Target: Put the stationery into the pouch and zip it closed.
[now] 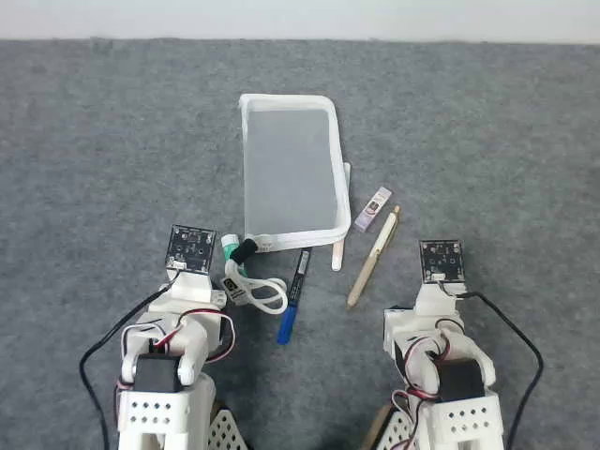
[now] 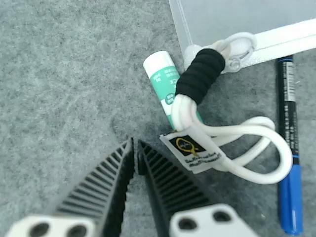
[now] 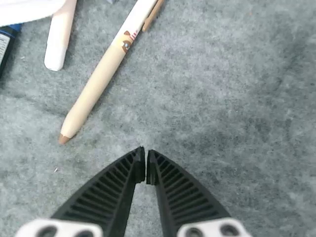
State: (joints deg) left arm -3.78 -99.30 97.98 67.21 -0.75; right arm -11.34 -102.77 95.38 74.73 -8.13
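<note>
The pouch (image 1: 289,169) lay flat on the counter (image 1: 103,141). Its cord (image 2: 237,158) looped beside a glue stick (image 2: 163,74) and a blue marker (image 2: 289,148). The left end effector (image 2: 136,144) was near the cord, pressed together and empty. The right end effector (image 3: 146,151), likewise pressed together and empty, was near a beige pen (image 3: 98,74).
</note>
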